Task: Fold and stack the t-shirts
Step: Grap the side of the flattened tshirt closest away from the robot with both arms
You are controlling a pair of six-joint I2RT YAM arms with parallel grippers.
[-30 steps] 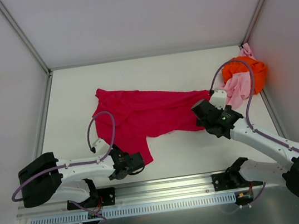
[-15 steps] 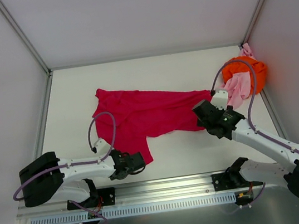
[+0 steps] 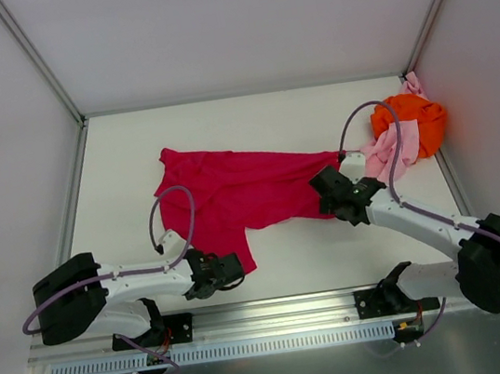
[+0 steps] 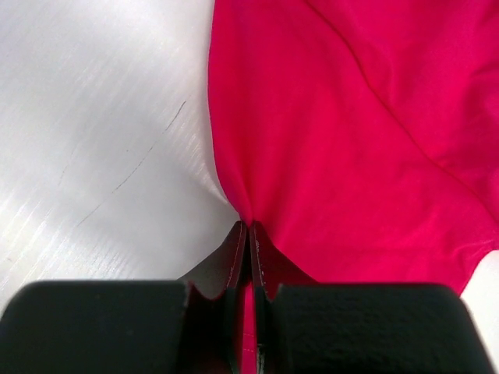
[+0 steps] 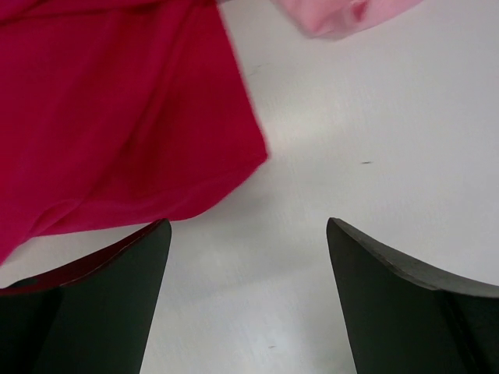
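A crimson t-shirt lies rumpled across the middle of the white table. My left gripper is shut on its near corner; the left wrist view shows the red cloth pinched between the closed fingertips. My right gripper hovers at the shirt's right end, open, with bare table between its fingers and the red hem just beyond the left one. An orange t-shirt and a pale pink t-shirt lie bunched together at the far right.
Grey walls close the table on three sides, with metal posts at the far corners. A slotted rail runs along the near edge by the arm bases. The pink cloth's edge shows at the top of the right wrist view.
The left gripper has shut on the shirt's near corner. The right arm has swung left toward the shirt's right end and its jaws stand a little wider.
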